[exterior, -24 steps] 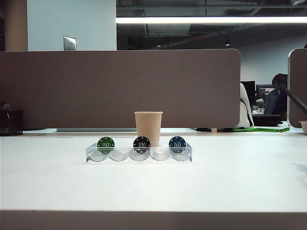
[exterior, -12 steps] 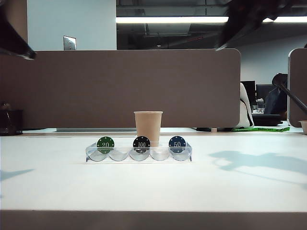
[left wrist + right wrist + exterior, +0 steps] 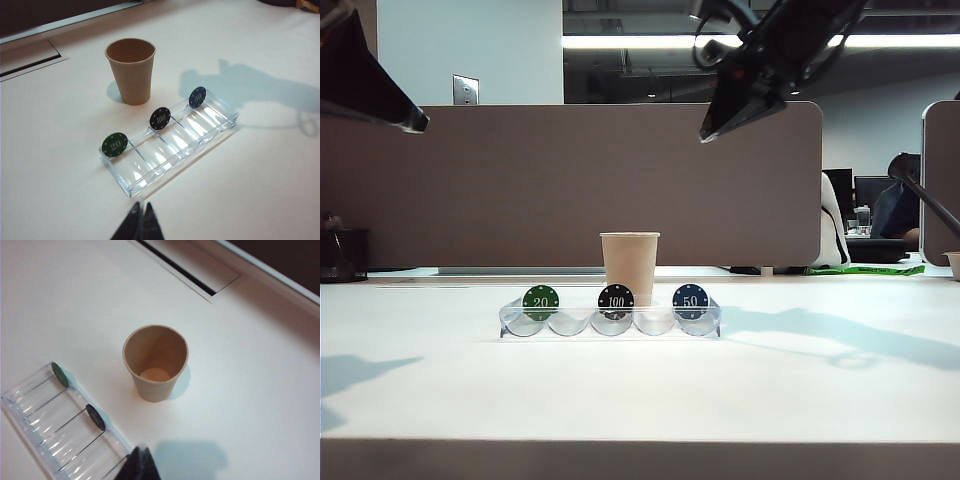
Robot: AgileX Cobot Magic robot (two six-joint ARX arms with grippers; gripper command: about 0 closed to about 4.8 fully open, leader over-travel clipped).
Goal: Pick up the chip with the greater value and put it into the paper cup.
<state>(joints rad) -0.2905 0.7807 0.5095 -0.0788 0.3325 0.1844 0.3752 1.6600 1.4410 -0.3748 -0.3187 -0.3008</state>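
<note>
Exterior view, white table (image 3: 640, 390), brown partition (image 3: 570, 180), left claw (image 3: 415, 122) and right claw (image 3: 705, 135) clenched aloft.

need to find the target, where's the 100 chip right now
In the exterior view the 100 chip stands on edge mid-table in the clear tray, between the 20 chip and 50 chip, just in front of the cup.

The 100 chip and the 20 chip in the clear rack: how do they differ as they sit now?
The 100 chip is black; the 20 chip is green. In the exterior view the 100 chip stands in the middle slot of the clear rack, straight in front of the paper cup; the 20 chip stands in the left end slot. Both stand on edge, untouched.
</note>
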